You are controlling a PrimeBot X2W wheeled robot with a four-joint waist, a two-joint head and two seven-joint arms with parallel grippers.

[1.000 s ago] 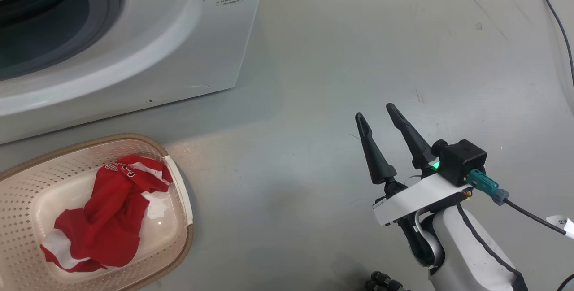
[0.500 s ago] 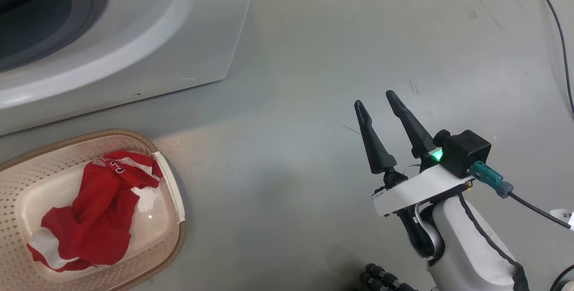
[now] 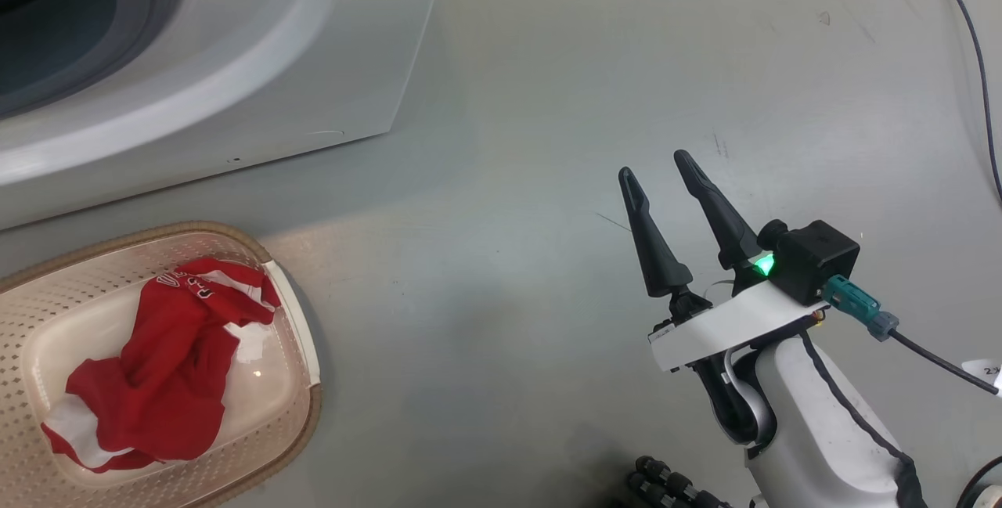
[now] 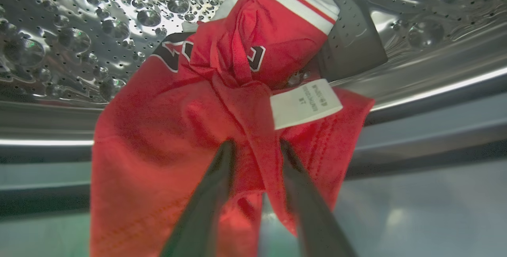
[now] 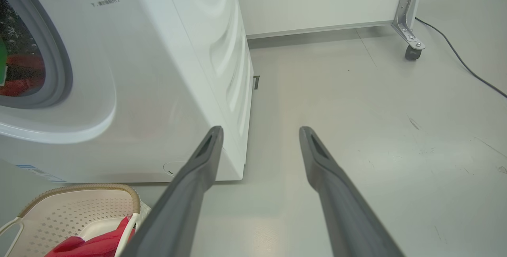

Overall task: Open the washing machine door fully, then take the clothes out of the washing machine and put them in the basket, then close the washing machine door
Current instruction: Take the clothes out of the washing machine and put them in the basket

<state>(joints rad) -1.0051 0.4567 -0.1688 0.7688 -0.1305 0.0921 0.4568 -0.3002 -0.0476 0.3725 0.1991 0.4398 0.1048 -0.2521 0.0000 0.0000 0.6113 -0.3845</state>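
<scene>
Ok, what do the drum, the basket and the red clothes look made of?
The drum: probably polished steel, mirror-bright and punched with holes. The basket: seemingly moulded cream plastic, perforated walls, brown woven-look rim. The red clothes: soft fabric, possibly synthetic knit, creased and limp.

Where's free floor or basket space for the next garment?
Open floor between the washing machine, the basket and the right gripper. The basket's right end is bare beside the red clothes. Crowded: inside the drum, where the left gripper straddles a fold of a second red garment.
</scene>
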